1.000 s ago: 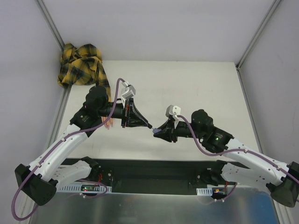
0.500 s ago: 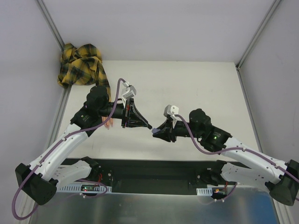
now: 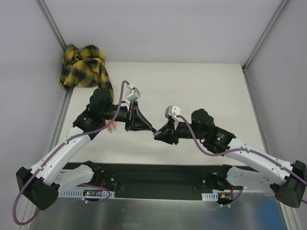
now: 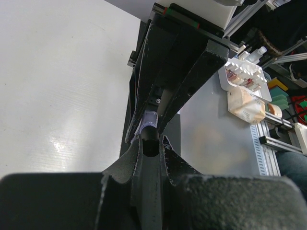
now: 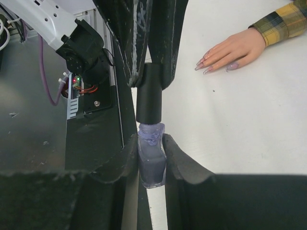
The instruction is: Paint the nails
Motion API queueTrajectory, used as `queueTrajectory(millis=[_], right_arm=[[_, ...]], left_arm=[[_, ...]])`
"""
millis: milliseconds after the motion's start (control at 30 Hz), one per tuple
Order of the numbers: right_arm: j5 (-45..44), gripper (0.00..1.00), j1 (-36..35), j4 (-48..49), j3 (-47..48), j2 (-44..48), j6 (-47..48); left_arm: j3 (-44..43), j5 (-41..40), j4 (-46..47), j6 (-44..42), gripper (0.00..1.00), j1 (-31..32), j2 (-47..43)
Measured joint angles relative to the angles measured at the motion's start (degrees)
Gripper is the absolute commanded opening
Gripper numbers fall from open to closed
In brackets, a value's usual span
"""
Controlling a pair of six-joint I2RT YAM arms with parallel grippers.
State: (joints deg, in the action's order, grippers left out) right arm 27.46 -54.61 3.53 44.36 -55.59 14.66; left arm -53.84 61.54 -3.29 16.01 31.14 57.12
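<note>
Long pinkish-purple nails (image 5: 210, 65) are seen on flesh-tone fake hand (image 5: 238, 47); bottle (image 5: 152, 165) is clamped by R gripper (image 5: 151, 143), cap (image 5: 148, 103) by L gripper (image 4: 150, 143).

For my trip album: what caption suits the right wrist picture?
Right pincer holds a purple bottle while the left pincer grips its black cap; the fake hand lies beyond.

A white worktop (image 3: 201, 86) is enclosed by pale walls (image 3: 158, 28); aluminium posts (image 3: 52, 24) are seen upper left and upper right.
</note>
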Motion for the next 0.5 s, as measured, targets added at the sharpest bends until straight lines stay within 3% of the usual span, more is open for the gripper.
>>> queueTrajectory(millis=[500], right_arm=[[-0.5,0.0,-0.5,-6.4,7.5,-6.4,1.0]], left_arm=[[-1.5,-2.3,-2.9,-2.4,0.0,-0.1,0.8]])
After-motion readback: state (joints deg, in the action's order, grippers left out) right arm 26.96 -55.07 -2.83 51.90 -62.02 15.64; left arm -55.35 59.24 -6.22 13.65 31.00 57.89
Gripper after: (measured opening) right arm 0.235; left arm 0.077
